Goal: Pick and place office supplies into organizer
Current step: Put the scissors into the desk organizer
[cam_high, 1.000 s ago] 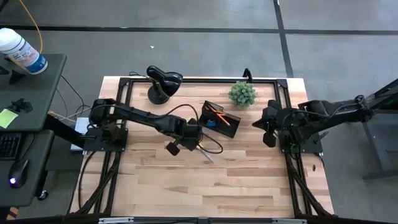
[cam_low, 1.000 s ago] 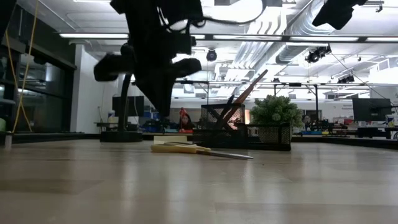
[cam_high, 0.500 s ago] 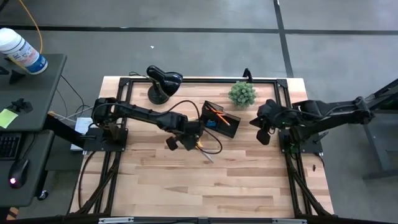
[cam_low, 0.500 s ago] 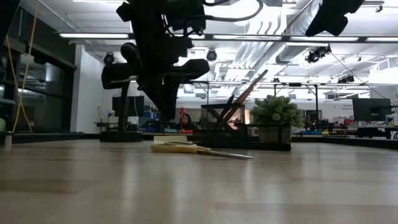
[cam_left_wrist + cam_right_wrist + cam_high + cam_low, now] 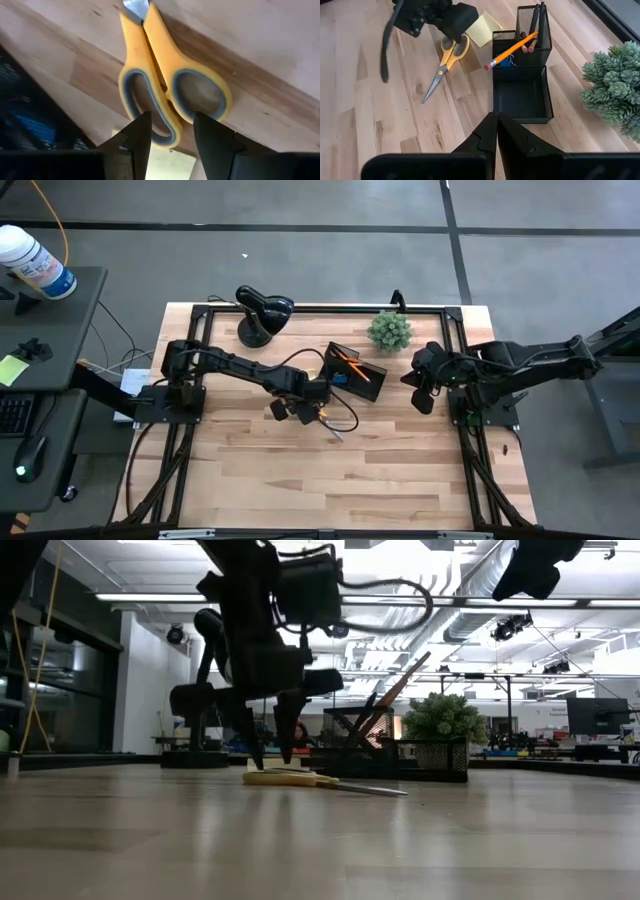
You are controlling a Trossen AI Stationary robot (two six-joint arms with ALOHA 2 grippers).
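Lying flat on the wood just beside the organizer [image 5: 522, 75], the scissors [image 5: 444, 62] are not yet lifted, so this item is still to be placed. Their yellow-orange handles point toward the organizer's side and the blades point away from it. The left gripper [image 5: 171, 137] hangs right over the handles with its fingers [image 5: 138, 135] spread, one to either side of a handle loop, grasping nothing so far as the left wrist view shows. The sticky-note pad [image 5: 485, 28] also sits on the table, touching or nearly touching the scissor handles and close by the organizer's tall cup. Inside the organizer, the tall mesh cup already holds dark pens [image 5: 536, 17] and an orange pencil [image 5: 512, 51] leaning out, and something blue shows in a middle compartment; the large front compartment looks empty. The right gripper [image 5: 496, 131] waits above the table on the organizer's far side from the scissors, near the potted plant [image 5: 389, 331], fingers pressed together and empty.
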